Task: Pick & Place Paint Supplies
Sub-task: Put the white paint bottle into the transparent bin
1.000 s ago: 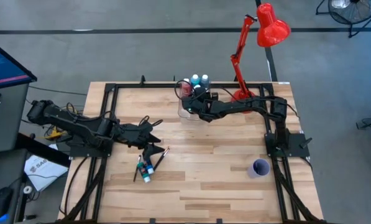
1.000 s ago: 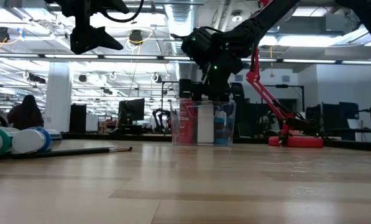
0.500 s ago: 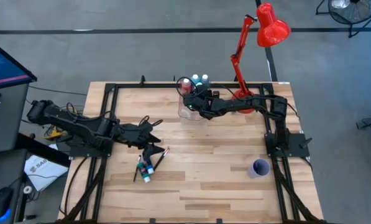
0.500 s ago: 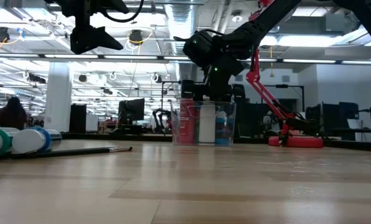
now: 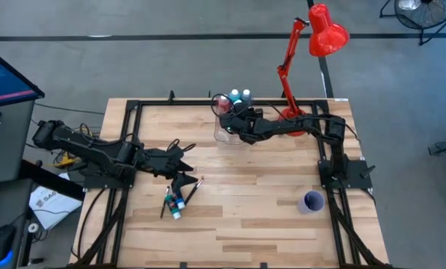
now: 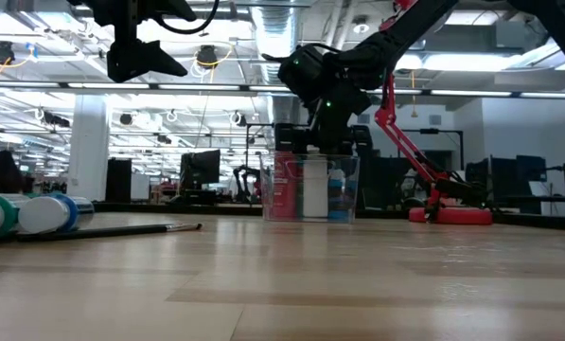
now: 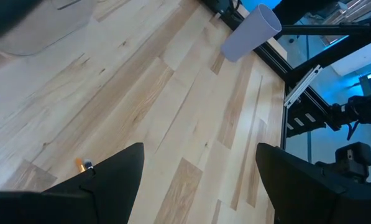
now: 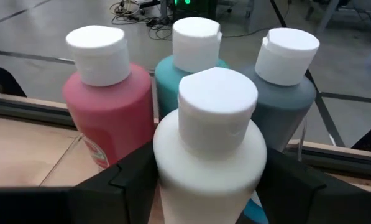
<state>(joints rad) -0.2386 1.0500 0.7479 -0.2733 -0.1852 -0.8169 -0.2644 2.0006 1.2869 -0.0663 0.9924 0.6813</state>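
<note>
The right gripper sat over the clear box at the far side of the bench, its fingers flanking the white bottle standing in front of the pink-red bottle, the teal bottle and the grey bottle. The four stood upright and packed close, which kept them steady in the box. The fingers looked parted to about the bottle's width; whether they gripped it or had just let go was hard to tell (the wrist view shows only the dark fingers at either flank).

The left gripper hung wide open and empty above the supplies not yet collected: two small bottles lying on their sides and two thin brushes beside them, near the bench's left middle. It seemed placed there to take one next. A purple cup stood well apart near the right edge.
</note>
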